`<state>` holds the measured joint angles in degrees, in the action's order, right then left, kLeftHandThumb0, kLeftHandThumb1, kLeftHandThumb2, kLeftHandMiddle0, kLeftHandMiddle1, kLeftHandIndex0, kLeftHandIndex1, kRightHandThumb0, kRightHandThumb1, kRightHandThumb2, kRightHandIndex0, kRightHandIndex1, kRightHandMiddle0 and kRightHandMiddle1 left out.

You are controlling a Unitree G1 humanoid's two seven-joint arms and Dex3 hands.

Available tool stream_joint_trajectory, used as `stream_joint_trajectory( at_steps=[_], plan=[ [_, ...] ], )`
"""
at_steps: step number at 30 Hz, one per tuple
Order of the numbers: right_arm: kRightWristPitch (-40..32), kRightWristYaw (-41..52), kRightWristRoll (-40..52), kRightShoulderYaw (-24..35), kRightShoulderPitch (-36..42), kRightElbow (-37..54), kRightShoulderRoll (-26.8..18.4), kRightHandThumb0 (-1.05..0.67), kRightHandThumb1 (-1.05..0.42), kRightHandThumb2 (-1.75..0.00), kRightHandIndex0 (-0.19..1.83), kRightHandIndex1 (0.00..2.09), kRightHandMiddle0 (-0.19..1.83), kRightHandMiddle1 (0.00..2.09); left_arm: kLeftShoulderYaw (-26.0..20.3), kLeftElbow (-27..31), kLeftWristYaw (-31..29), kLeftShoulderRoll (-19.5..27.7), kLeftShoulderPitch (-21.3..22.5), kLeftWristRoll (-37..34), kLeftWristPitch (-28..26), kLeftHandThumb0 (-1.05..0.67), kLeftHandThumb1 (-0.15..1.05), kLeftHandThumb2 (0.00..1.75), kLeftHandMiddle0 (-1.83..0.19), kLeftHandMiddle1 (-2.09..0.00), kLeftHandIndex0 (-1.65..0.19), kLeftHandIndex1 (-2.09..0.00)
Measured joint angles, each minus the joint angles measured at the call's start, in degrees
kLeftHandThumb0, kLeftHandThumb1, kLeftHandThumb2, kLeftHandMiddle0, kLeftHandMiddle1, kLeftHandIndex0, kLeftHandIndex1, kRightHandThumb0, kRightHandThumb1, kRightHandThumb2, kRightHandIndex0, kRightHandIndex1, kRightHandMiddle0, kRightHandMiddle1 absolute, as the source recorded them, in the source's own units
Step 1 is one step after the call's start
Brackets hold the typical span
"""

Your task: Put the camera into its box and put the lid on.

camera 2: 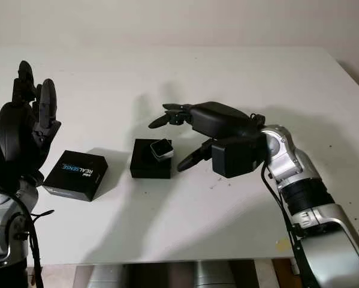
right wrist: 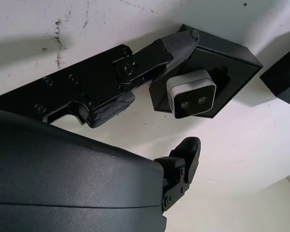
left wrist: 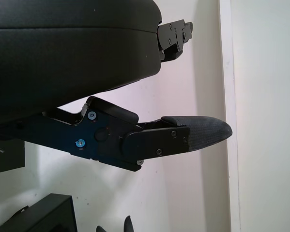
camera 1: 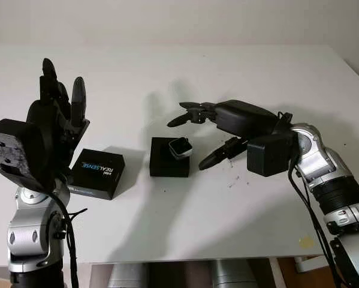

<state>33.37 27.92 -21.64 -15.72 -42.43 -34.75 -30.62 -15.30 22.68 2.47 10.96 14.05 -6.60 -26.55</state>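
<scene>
1. The small silver-grey, two-lens camera point(right wrist: 190, 93) sat tilted in the open black square box point(camera 1: 169, 158) at the centre of the white counter point(camera 1: 185, 78), one end raised above the rim, apparently not fully seated.
2. The black three-finger right hand point(camera 1: 198, 137), at 3 o'clock of the box, was open and held nothing.
3. The black left hand point(camera 1: 54, 114), open, was raised at 9 o'clock, above the printed black lid point(camera 1: 97, 173).
4. The camera appeared rigid, light and smooth; its short sides seemed the safest hold, clear of the lenses.
</scene>
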Motion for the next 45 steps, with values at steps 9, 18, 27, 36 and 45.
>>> stream_joint_trajectory(
  at_steps=[9, 18, 27, 36, 45],
  plan=[
    [0.39, -4.74, -0.81, 0.0, -1.02, -5.67, 3.4, -0.67, -0.88, -0.06, 0.16, 0.07, 0.37, 0.52, 0.01, -0.01, -0.02, 0.09, 0.0, 0.11, 0.01, -0.72, 1.05, 0.49, 0.19, -0.03, 0.19, 0.0],
    [0.67, -6.05, -0.63, 0.03, -2.36, -7.74, 4.91, -0.67, -0.88, -0.05, 0.18, 0.07, 0.34, 0.7, 0.03, -0.01, -0.03, 0.46, 0.0, 0.28, -0.11, -0.73, 1.05, 0.5, 0.19, -0.03, 0.19, 0.0],
    [0.8, -5.85, 0.35, 0.04, -2.58, -8.4, 5.37, -0.66, -0.88, -0.05, 0.2, 0.07, 0.32, 0.81, 0.03, -0.01, 0.02, 0.47, 0.01, 0.25, -0.27, -0.72, 1.05, 0.49, 0.19, -0.04, 0.19, 0.0],
    [0.58, -5.9, -0.45, 0.02, -2.6, -8.84, 5.36, -0.65, -0.87, -0.05, 0.23, 0.07, 0.37, 0.95, -0.16, 0.0, 0.01, 0.47, 0.0, 0.13, -0.35, -0.72, 1.05, 0.5, 0.19, -0.03, 0.19, 0.0],
    [0.69, -6.92, -2.31, -0.86, -2.99, -10.63, 5.37, -0.63, -0.86, -0.05, 0.23, 0.06, 0.35, 1.01, -0.66, 0.07, -0.05, 0.48, 0.0, 0.02, -0.73, -0.71, 1.05, 0.5, 0.19, -0.04, 0.19, -0.01]
  ],
)
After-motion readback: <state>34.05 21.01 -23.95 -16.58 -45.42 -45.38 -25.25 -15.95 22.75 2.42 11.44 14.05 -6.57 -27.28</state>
